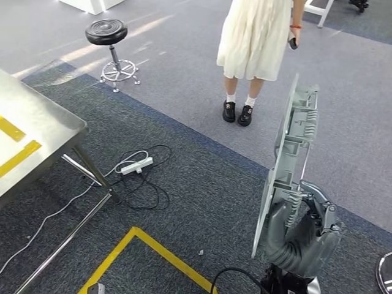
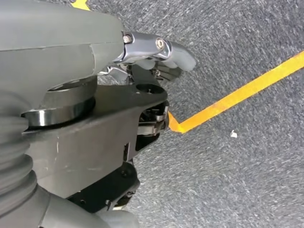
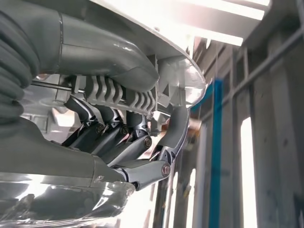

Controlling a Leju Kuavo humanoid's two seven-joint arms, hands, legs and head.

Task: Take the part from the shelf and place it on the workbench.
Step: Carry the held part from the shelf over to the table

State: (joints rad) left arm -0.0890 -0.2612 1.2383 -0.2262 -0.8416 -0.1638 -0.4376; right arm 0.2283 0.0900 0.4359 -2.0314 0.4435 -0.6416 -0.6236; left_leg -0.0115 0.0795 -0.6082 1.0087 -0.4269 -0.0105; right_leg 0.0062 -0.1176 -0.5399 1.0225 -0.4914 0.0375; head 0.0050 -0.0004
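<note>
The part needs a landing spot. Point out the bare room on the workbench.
The workbench shows bare steel between its near corner and the yellow tape strips. Under it, the floor is cluttered with a power strip and cables. The right hand holds the part.

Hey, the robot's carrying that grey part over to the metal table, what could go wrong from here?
The right hand grips the tall grey part only at its lower end, so it might tip or slip while walking. The power strip and loose cables lie on the carpet beside the workbench, a possible trip hazard. A person stands nearby, within the robot's possible path.
</note>
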